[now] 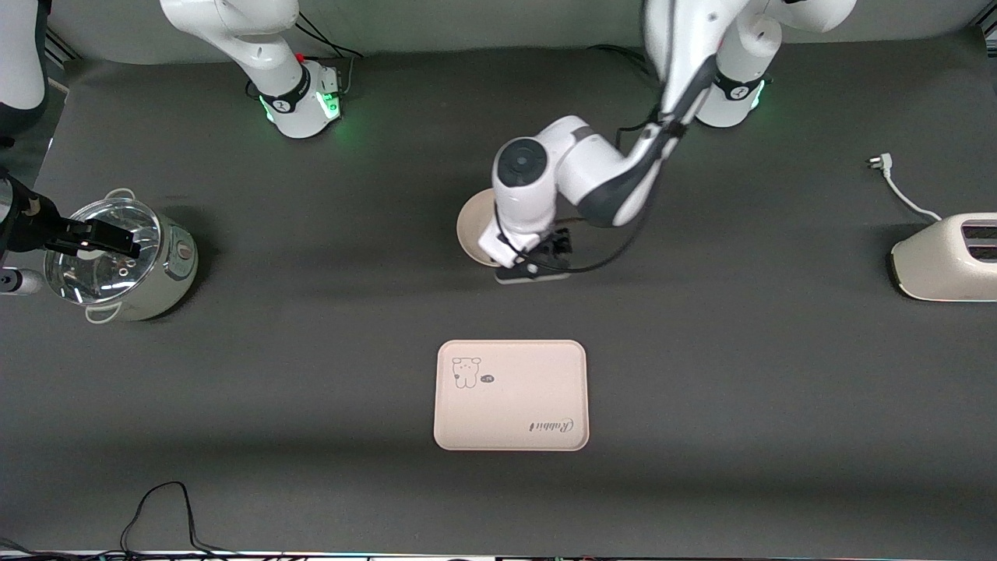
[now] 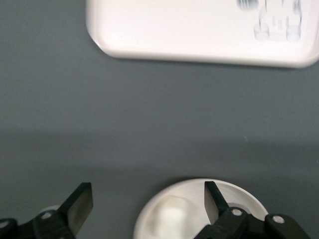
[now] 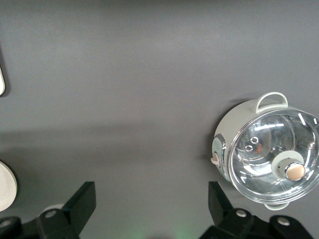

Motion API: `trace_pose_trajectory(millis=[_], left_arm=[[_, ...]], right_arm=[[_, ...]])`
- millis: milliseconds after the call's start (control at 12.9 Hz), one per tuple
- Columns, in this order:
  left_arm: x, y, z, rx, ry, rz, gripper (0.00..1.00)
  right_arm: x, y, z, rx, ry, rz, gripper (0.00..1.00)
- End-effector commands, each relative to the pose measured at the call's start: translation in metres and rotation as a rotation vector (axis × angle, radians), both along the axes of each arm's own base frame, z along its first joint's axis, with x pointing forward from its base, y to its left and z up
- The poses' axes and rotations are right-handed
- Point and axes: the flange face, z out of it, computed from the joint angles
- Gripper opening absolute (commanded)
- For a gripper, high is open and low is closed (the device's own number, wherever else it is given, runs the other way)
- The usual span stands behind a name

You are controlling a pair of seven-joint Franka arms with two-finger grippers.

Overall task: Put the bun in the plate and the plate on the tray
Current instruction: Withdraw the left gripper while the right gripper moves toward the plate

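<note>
Pale beige-pink is the colour of both task pieces in the front view. The tray (image 1: 510,395) lies flat in the lower middle of the frame. The plate (image 1: 471,230) sits at the centre, farther from the camera and well apart from the tray. The left arm's hand covers most of the plate, so the bun does not show here. The right arm waits at the frame's edge with the right jaws over a lidded pot (image 1: 125,261). A toaster (image 1: 942,261) stands at the left arm's end of the tabletop (image 1: 740,374).

The left wrist view shows the left jaws spread wide and holding nothing. The bun (image 2: 172,216) already rests in the plate (image 2: 244,201), and the tray (image 2: 199,30) lies ahead. One fingertip (image 2: 214,199) hangs over the plate's inside, close beside the bun. The other (image 2: 79,204) hangs over bare tabletop outside the rim.

I judge the rim pinch to be the risky part. If the jaws close where they stand, the inner finger may nudge or squash the bun. A grip on one edge only may let the plate tilt when lifted, so the smooth bun rolls off. A thin hold could also slip on the way across to the tray.

The right wrist view shows the right jaws wide and empty. The glass-lidded pot (image 3: 269,154) is near them, and only a sliver of the plate (image 3: 6,186) shows.
</note>
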Motion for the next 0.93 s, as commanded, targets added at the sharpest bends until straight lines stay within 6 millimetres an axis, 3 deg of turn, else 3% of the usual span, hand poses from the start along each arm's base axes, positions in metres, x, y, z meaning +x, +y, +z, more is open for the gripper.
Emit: trace_pose_trajectory(millis=[0,155,388,466,621,854], left_arm=[[0.063,0.094,0.104,0.013,0.012,-0.095,1.00],[0.099,0.178,0.156,-0.012,-0.008,-0.099,1.00],[0.115,0.306,0.202,-0.082,0.018,-0.087,1.00],[0.108,0.333,0.215,-0.081,0.043,-0.067,1.00],[0.092,0.354,0.234,-0.047,0.078,-0.046,1.00],[0.093,0.390,0.230,-0.040,0.100,-0.021,1.00]], right_arm=[[-0.028,0.031,-0.001,0.049,-0.020,0.030,1.00],[-0.042,0.070,-0.005,0.053,-0.032,0.030,1.00],[-0.060,0.167,-0.006,0.043,-0.037,0.006,1.00],[-0.069,0.203,-0.005,0.039,-0.045,-0.006,1.00],[-0.089,0.270,-0.005,0.048,-0.060,-0.061,1.00],[-0.135,0.371,-0.016,0.060,-0.054,-0.071,1.00]])
